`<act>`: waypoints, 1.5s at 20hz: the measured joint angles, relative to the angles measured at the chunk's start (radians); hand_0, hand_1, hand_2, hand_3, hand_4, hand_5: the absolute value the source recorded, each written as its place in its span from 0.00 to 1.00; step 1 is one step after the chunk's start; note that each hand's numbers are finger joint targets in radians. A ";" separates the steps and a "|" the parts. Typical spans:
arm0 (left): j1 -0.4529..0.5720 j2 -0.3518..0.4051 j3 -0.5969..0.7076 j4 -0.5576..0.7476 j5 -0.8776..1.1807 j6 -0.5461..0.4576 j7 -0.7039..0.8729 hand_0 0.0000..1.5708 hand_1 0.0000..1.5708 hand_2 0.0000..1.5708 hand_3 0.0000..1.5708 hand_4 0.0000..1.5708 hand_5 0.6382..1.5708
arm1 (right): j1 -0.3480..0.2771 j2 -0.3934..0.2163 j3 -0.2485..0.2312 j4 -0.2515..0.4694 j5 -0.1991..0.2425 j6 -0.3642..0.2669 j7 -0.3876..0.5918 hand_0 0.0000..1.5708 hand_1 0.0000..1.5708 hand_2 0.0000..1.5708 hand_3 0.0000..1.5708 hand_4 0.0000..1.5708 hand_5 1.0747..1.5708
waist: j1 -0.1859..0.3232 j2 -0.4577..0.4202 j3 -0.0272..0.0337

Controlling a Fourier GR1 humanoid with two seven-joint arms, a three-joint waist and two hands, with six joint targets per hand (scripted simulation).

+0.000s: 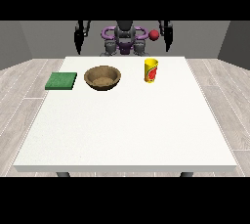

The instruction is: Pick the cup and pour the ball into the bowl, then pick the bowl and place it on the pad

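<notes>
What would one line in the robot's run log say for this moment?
stage: not started | cup: upright, right of bowl | pad: left of bowl | ball: above cup | both hands raised, off table

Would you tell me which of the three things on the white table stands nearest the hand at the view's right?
The yellow cup with red markings; the brown wooden bowl and flat green pad lie farther toward the view's left, away from that hand.

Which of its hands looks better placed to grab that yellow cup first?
Probably its left hand, the hand at the view's right. The yellow cup stands on that side of the table, while the other hand hangs beyond the bowl, farther from the cup.
</notes>
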 measured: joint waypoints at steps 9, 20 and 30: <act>-0.055 0.027 0.073 -0.112 0.095 -0.004 0.120 0.00 0.00 0.00 0.00 0.00 0.99 | -0.016 -0.074 -0.087 -0.087 -0.107 0.070 0.058 0.00 0.00 0.00 0.00 0.00 1.00 | -0.003 -0.192 -0.0225; -0.115 0.098 0.235 -0.078 0.215 -0.072 0.029 0.00 0.00 0.00 0.00 0.00 0.96 | -0.023 -0.121 -0.206 -0.129 -0.226 0.192 -0.002 0.00 0.00 0.00 0.00 0.00 1.00 | -0.029 -0.047 -0.0271; -0.159 0.033 0.216 0.142 0.119 -0.049 -0.283 0.00 0.00 0.00 0.00 0.00 0.94 | -0.079 -0.102 -0.214 -0.044 -0.195 0.225 -0.130 0.00 0.00 0.00 0.00 0.00 1.00 | -0.058 0.094 -0.0273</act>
